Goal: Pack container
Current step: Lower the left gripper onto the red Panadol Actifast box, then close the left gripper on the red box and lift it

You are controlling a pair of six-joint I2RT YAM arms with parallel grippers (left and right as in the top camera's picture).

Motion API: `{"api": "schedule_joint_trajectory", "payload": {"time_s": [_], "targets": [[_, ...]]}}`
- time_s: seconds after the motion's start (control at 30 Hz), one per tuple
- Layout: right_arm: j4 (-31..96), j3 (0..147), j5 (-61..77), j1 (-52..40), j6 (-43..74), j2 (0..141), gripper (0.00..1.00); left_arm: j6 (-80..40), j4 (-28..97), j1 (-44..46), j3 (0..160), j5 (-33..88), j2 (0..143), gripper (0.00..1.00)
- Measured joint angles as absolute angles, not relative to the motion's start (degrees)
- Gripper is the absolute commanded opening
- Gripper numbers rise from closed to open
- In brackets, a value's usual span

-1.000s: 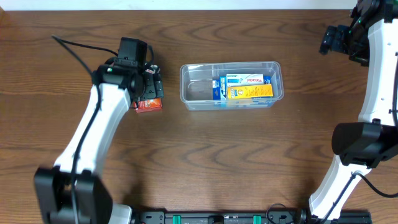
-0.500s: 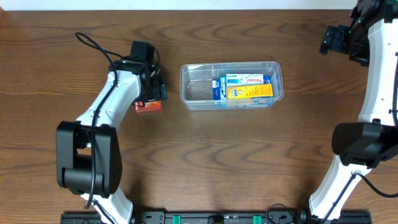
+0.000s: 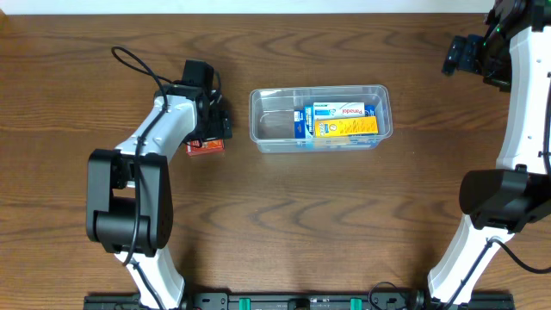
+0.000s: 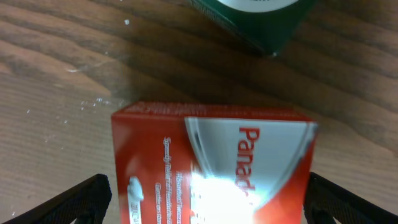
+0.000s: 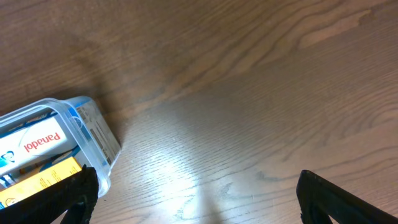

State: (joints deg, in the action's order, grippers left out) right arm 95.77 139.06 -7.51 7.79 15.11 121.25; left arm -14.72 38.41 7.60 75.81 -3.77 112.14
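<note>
The clear plastic container [image 3: 320, 118] stands in the middle of the table, and its corner shows in the right wrist view [image 5: 93, 134]. In its right half lie a blue-and-white Panadol box [image 3: 343, 110] and a yellow box [image 3: 346, 127]. A red Panadol box [image 3: 205, 146] lies flat on the table left of it. My left gripper [image 3: 211, 127] is low over the red box [image 4: 211, 165], open, with one finger on each side of it. My right gripper [image 3: 461, 53] is open and empty, up at the far right [image 5: 205, 208].
A dark green box [image 4: 258, 15] lies just beyond the red one, largely hidden under the left gripper in the overhead view. The left arm's black cable [image 3: 138, 65] loops over the table at the far left. The container's left half holds nothing.
The left arm has swung its elbow in, and the gripper has shifted slightly right over the red box. The red box, the container and the right arm have not moved.
</note>
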Motion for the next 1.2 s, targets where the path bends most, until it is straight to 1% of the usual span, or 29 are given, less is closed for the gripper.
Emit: {"api": "schedule_joint_trajectory", "payload": {"time_s": [1.2], "targets": [[95.8,139.1,-7.5,7.8,15.1,121.3,0.99,-14.6,37.5,7.6,75.9,-3.3,115.3,0.98]]}}
